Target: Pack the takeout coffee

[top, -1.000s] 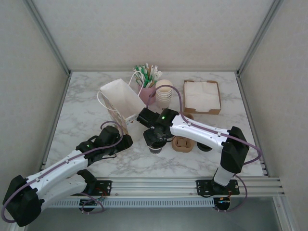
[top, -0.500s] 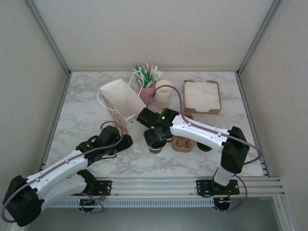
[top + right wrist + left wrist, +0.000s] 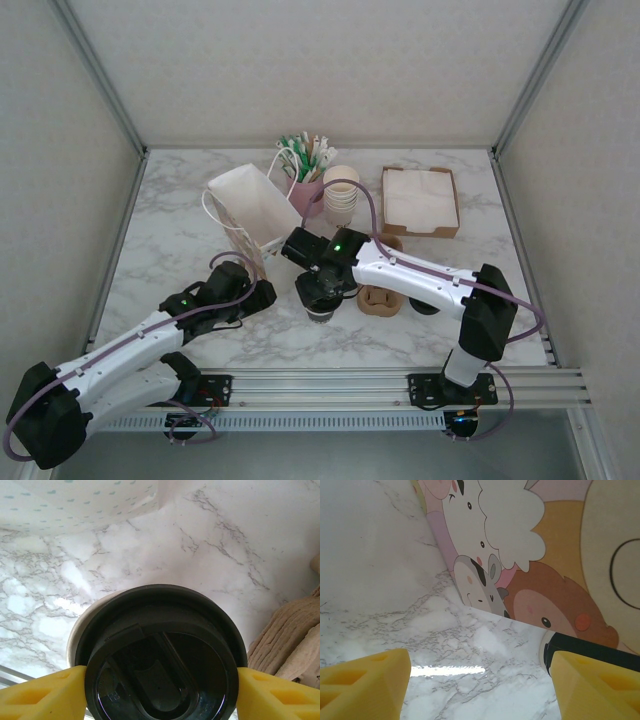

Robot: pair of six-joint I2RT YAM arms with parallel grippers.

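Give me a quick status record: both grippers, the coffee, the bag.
right gripper: part open around the takeout coffee, one finger on each side of its black lid
left gripper: open, holding nothing, facing the printed side of the paper bag
takeout coffee: upright, lid not properly on, outside the bag, next to the brown cup carrier
paper bag: mouth open

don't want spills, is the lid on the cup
Not properly: the black lid covers only part of the rim of the cream cup, right wrist view.
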